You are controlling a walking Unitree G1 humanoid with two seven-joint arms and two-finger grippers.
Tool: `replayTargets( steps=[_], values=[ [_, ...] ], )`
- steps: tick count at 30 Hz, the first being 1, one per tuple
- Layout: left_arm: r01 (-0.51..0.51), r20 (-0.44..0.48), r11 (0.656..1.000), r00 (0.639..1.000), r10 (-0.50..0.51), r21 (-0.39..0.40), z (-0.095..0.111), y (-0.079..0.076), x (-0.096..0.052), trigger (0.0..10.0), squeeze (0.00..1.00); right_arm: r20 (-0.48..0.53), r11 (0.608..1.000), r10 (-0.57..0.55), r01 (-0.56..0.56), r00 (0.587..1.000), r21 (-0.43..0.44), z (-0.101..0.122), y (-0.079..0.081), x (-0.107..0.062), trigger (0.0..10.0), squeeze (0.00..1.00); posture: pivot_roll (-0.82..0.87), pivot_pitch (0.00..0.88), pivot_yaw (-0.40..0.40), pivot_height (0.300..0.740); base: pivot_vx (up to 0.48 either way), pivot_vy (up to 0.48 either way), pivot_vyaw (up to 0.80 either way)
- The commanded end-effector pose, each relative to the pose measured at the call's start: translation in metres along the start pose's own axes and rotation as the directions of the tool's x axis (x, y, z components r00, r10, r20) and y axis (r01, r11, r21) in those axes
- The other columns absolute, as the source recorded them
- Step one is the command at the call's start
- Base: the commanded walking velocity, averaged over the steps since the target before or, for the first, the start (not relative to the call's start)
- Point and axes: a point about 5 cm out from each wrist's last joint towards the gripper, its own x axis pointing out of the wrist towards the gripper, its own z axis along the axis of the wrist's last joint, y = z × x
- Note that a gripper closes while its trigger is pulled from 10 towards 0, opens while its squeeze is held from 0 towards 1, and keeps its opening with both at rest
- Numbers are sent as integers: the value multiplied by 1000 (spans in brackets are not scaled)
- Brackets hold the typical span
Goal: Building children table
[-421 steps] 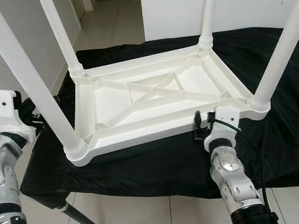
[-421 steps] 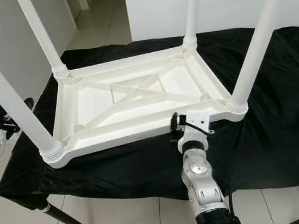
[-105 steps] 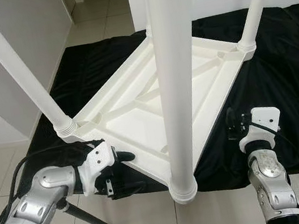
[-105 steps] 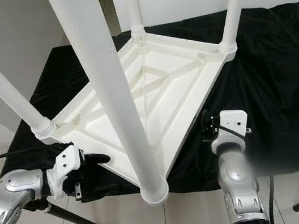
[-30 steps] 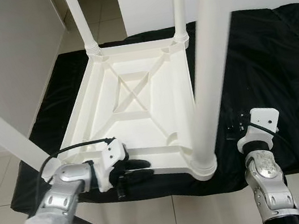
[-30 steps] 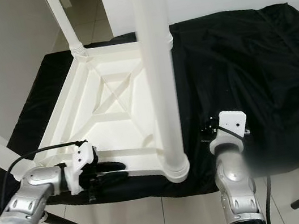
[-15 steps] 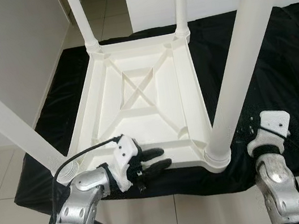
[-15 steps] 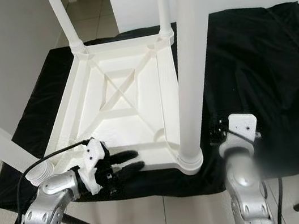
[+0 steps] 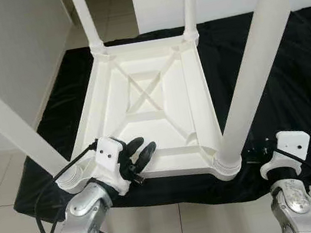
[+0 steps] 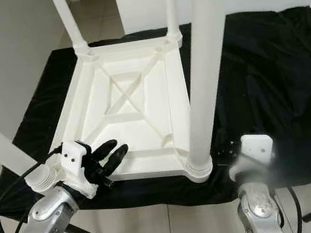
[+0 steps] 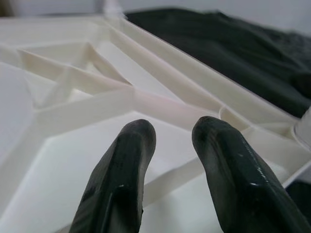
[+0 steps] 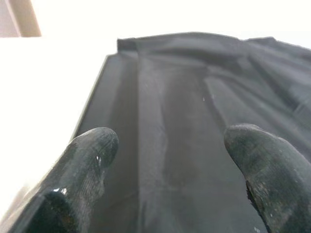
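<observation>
Four white legs already stand up from the upturned children table [image 9: 153,111], which lies top-down on the black cloth [image 9: 292,75] covering the desk, so the build looks close to done; what seems left is checking that each leg is seated and turning the table onto its feet. At the left, the near left leg [image 9: 8,126] rises from its ribbed socket at the near left corner, and just beside it the left pincer [image 9: 139,153] reaches in over the near rim of the table. Its two black fingers [image 11: 121,179] are parted by a small gap with nothing between them, and they point across the ribbed underside toward the crossed braces. Further along, the two far legs [image 9: 86,17] stand at the far corners, and the near right leg [image 9: 253,73] rises from its collar at the near right corner. At the right, the right pincer [image 12: 165,160] hangs just beside that corner, over the dark cloth, fingers spread wide and empty. The right arm is apart from the table, so any steadying for a flip would, I judge, need both pincers brought to the rim first.
</observation>
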Motion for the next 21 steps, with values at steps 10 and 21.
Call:
replayTargets(
  steps=[10,21],
  values=[
    [-228,-39,972,973,227,-48,2,8,-23,10000,0,-2,987,159,-159,987,10,17,8,-35,10000,0,-71,88,77,740,0,0,0],
    [-237,-52,970,971,235,-44,4,9,-26,10000,0,-36,973,231,-230,972,28,21,15,-53,10000,0,-82,92,84,740,0,0,0]
  ],
)
